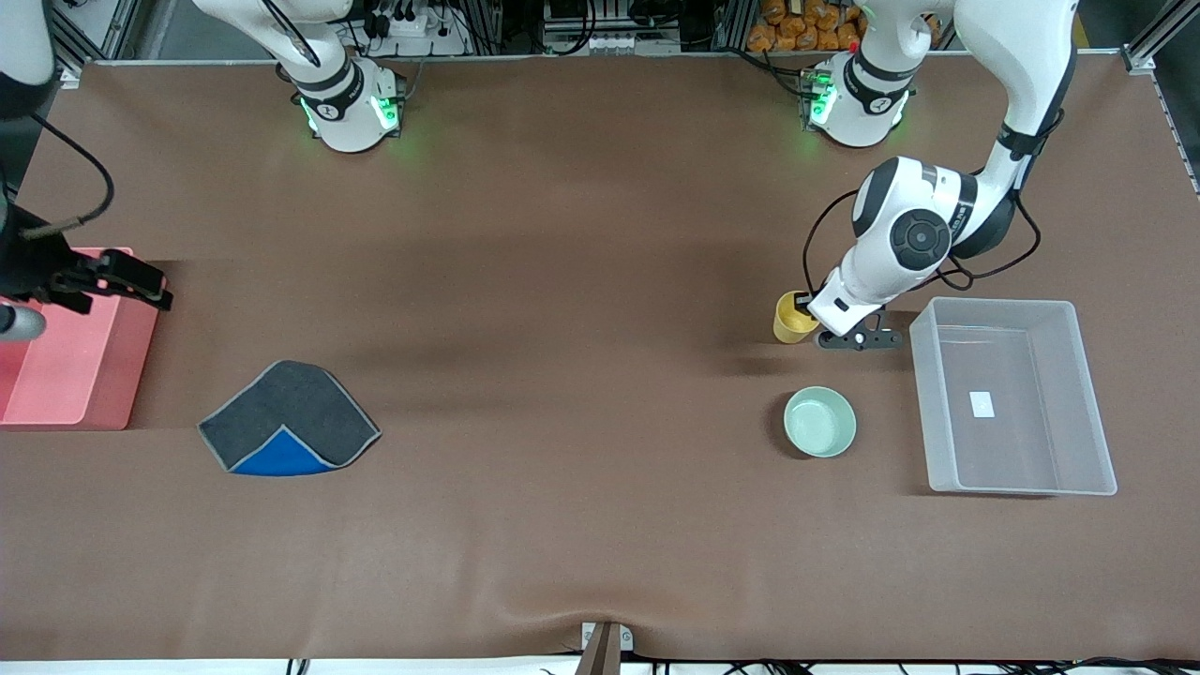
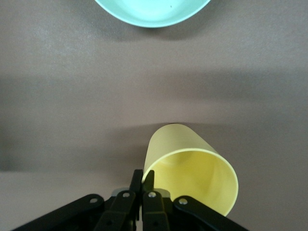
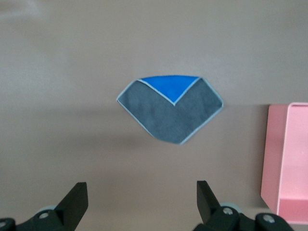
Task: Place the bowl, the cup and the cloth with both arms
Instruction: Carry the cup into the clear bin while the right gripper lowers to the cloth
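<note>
Pinching cup (image 2: pixel 192 168) rim, left fingers (image 2: pixel 142 180)

A small yellow cup (image 1: pixel 793 318) without a handle stands upright on the table toward the left arm's end, its rim pinched. Nearer the front camera sits a shallow, glossy mint-green bowl (image 1: pixel 819 422), upright and apart from the cup. Toward the right arm's end lies a dark grey cloth (image 1: pixel 289 418), flat, one corner folded over showing bright blue.
</note>
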You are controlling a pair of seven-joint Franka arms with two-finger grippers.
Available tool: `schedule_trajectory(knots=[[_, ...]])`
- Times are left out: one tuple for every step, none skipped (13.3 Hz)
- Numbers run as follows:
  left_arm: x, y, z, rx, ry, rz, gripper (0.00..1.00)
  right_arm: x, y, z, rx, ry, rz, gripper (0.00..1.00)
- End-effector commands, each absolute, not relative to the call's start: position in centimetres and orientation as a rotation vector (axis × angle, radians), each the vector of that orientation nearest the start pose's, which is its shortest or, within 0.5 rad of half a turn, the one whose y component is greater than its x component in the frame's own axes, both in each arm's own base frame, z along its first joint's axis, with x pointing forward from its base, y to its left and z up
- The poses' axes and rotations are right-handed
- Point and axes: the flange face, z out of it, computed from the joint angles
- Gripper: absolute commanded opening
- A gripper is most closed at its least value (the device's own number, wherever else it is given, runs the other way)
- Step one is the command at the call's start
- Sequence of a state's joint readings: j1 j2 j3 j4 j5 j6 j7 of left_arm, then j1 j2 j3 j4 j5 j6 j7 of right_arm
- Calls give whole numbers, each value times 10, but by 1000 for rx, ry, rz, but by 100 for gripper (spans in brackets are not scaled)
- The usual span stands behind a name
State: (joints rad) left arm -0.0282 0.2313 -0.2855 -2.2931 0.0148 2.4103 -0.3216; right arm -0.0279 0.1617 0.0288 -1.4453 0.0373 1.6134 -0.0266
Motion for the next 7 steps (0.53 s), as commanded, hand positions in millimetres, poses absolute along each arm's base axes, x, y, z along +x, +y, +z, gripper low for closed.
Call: schedule_trajectory(knots=[[496,-157,288,-3158,-11,102,0,620,2,578,-3107,-44,-3,100],[501,-148,317,-3151,-24,68,0,623,-3,573,-3109,-30,11,100],[509,-131,348,-3146,-55,32,0,626,-9,563,-3110,-15,32,100],[517,-117,374,-3141,-38,12,0,632,-15,548,-3112,-3,58,100],[529,-91,393,-3140,-26,16,0,638,-19,541,-3114,5,42,100],[541,-59,406,-3143,7,11,0,648,-24,532,-3115,18,-3,100],[549,-23,410,-3146,81,-6,0,655,-26,516,-3118,23,-1,100]])
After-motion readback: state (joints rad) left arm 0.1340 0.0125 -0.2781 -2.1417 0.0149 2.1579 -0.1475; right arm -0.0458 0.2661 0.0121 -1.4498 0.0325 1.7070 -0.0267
